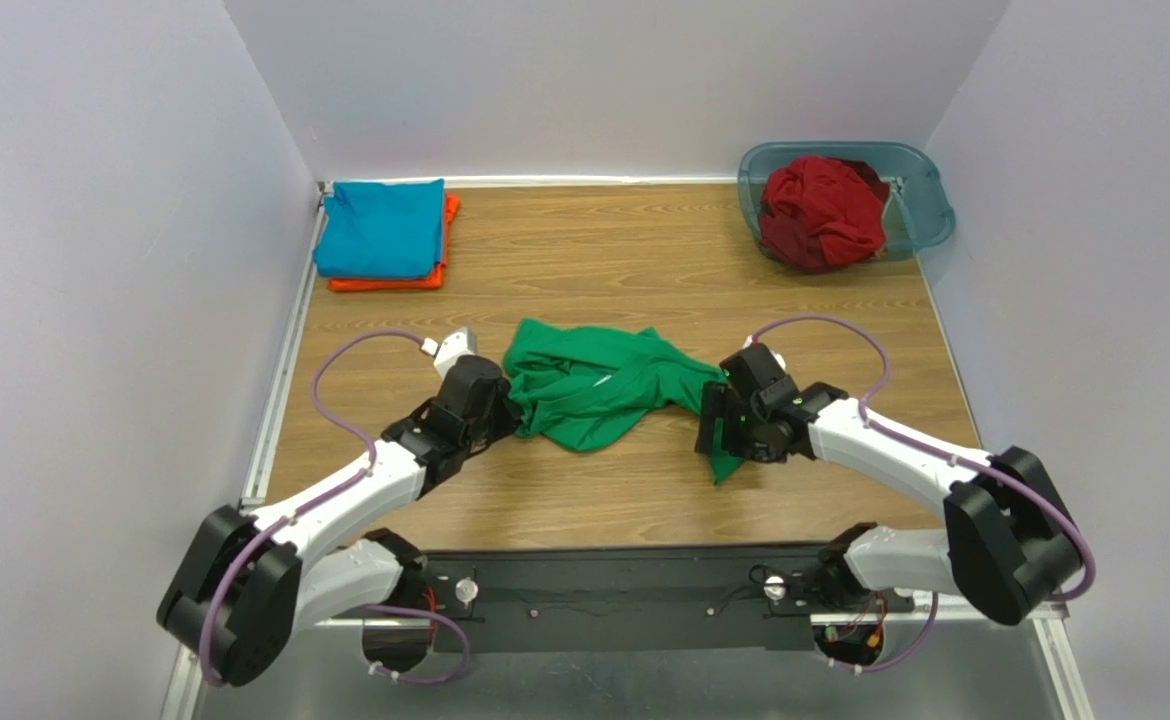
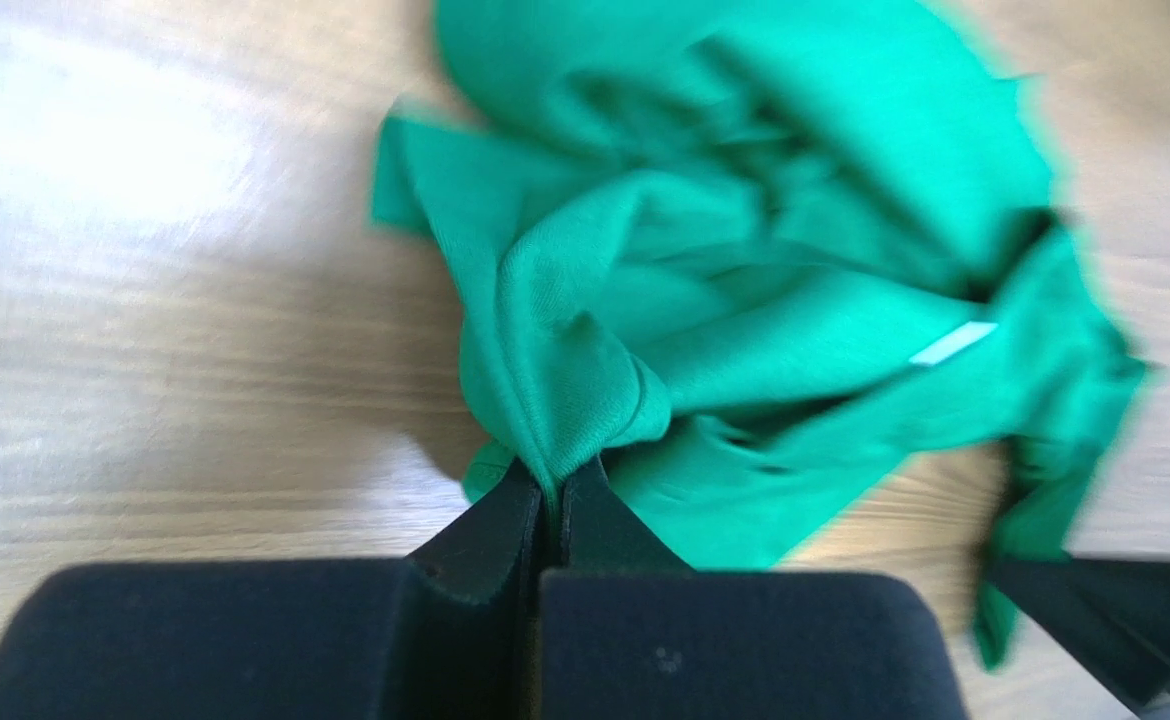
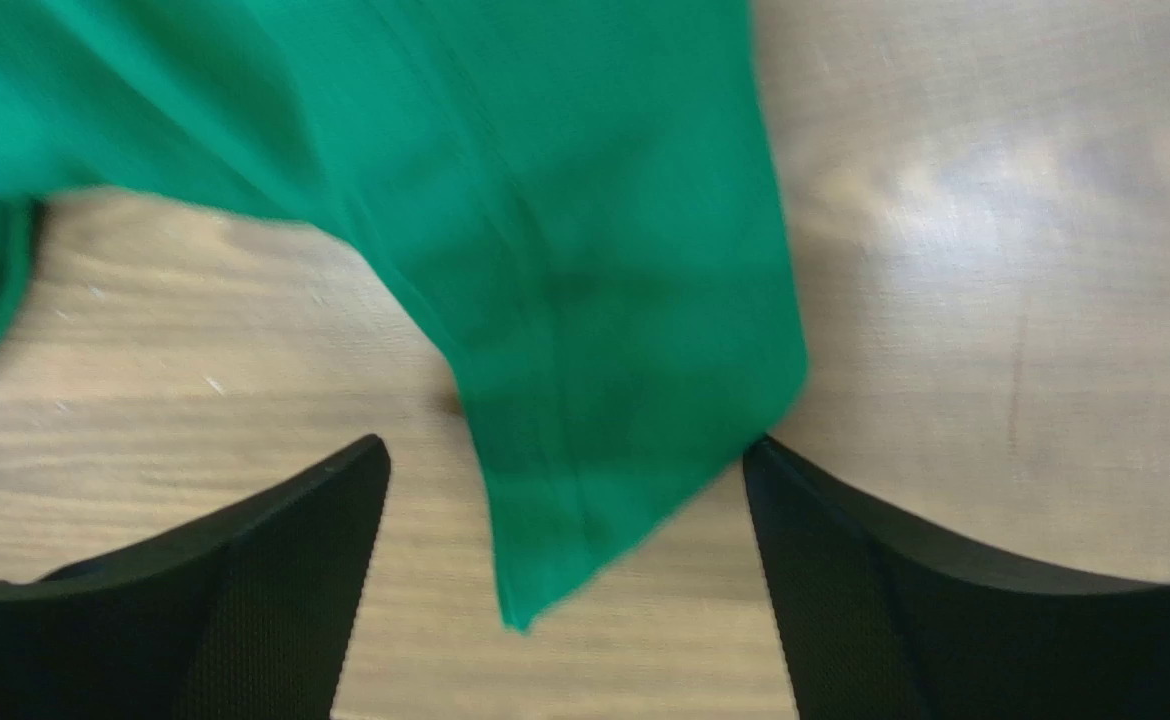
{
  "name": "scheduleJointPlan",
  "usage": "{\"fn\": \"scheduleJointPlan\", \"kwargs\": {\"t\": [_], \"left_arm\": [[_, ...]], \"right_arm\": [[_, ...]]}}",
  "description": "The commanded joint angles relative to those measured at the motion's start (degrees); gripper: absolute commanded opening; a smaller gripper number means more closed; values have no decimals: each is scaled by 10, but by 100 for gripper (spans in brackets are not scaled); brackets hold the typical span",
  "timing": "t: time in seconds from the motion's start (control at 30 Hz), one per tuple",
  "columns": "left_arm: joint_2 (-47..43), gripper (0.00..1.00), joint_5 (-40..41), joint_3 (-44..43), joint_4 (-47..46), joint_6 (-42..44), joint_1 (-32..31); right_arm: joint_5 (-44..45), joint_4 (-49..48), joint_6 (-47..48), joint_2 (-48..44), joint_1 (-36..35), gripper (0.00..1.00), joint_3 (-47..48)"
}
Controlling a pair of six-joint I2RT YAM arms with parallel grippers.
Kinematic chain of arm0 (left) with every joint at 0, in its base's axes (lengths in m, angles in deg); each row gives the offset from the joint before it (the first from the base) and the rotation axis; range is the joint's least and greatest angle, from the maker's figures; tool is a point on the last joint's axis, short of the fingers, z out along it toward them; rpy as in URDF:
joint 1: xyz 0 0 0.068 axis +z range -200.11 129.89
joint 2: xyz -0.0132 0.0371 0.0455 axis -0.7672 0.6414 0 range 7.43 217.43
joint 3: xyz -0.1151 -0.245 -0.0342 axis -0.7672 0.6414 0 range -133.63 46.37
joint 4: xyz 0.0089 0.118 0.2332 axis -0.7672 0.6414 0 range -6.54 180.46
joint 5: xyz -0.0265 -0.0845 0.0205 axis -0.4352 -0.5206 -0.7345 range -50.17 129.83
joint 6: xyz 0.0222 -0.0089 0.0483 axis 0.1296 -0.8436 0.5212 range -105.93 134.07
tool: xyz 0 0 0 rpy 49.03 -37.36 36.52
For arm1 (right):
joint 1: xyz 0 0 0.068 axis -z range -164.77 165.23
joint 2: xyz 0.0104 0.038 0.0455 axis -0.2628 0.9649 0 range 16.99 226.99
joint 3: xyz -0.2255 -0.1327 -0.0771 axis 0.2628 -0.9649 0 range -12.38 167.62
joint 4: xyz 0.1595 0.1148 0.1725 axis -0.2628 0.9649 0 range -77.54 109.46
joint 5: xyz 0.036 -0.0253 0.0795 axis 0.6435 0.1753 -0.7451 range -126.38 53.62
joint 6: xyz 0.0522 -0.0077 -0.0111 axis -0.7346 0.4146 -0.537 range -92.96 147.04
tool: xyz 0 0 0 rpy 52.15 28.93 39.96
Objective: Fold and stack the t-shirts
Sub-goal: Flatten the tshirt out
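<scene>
Pale grey walls (image 1: 591,75) enclose a wood-grain table (image 1: 591,255) on three sides.

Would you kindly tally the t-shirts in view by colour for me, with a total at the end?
Green t-shirt: 1
Dark red t-shirt: 1
Teal-blue t-shirt: 1
Orange t-shirt: 1
Total: 4
</scene>
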State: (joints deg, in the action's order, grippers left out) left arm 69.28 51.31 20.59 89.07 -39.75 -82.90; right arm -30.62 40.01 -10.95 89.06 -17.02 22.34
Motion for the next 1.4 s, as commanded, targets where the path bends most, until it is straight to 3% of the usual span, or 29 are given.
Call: {"fn": "scheduleJointPlan", "kwargs": {"t": [0.0,0.07,0.1,0.13,0.23,0.37,0.47,0.5,0.67,0.77,0.93,1.1,1.37], "left_arm": [[-60,0,19,-8,-25,31,3],[-83,0,14,-21,-24,40,3],[-88,0,15,-27,-19,43,3],[-96,0,16,-34,-17,49,3],[-104,0,37,-81,-4,62,4],[-108,0,85,-222,9,115,5],[-96,0,114,-311,16,150,7],[-89,0,119,-377,19,178,7],[-53,0,143,-605,42,257,7],[-53,0,145,-693,48,296,7],[-85,0,138,-756,20,344,7],[-85,0,99,-793,18,356,7],[-24,0,160,-765,-4,371,7]], "right_arm": [[24,-7,9,55,0,83,16],[36,-14,7,66,0,66,19],[56,-18,6,70,0,43,24],[66,-18,2,73,0,30,39],[103,-14,15,55,0,8,75],[179,8,43,-9,1,1,206],[215,19,71,-32,2,1,298],[225,24,76,-40,1,1,368],[187,26,139,-50,1,1,558],[140,27,174,-51,0,1,656],[95,40,215,-67,1,1,778],[66,46,235,-75,1,1,816],[161,44,271,-25,1,1,792]]}}
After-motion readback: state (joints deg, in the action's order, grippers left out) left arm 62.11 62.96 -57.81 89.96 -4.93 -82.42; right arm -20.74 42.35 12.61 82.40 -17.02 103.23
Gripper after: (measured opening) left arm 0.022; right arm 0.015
